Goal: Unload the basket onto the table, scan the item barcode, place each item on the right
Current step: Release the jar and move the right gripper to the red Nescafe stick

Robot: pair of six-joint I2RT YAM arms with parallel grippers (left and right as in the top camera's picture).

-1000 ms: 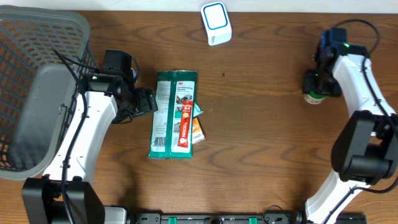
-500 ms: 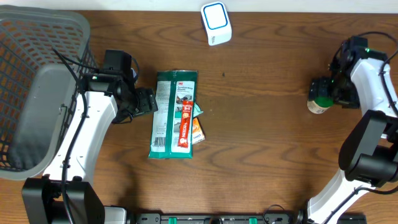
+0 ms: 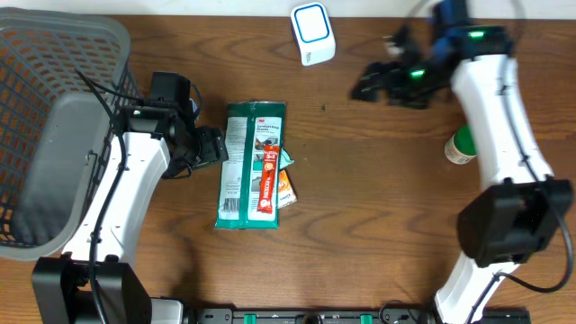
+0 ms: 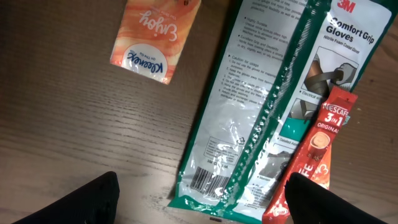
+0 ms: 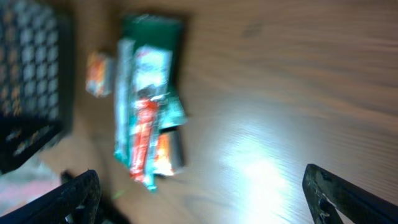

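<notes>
A green 3M glove pack [image 3: 245,171] lies flat mid-table with a red Nescafe stick [image 3: 267,180] on top and an orange tissue pack [image 3: 286,188] tucked under its right edge. My left gripper [image 3: 219,146] hovers open at the pack's left edge. In the left wrist view the glove pack [image 4: 261,112] shows its barcode [image 4: 202,180] between the open left gripper [image 4: 205,208] fingers, next to the stick [image 4: 317,149] and orange pack [image 4: 154,37]. My right gripper [image 3: 367,87] is open and empty in the air near the white-and-blue scanner [image 3: 312,33]. The blurred right wrist view shows the pack [image 5: 146,106] ahead of the right gripper [image 5: 211,199].
A grey mesh basket [image 3: 54,54] fills the far left. A green-and-white bottle [image 3: 461,146] stands alone at the right beside the right arm. The basket [image 5: 31,68] shows dark at the left of the right wrist view.
The right gripper opened, left the bottle standing at the right, and swung up and left toward the table's upper middle. The left arm stayed still.
</notes>
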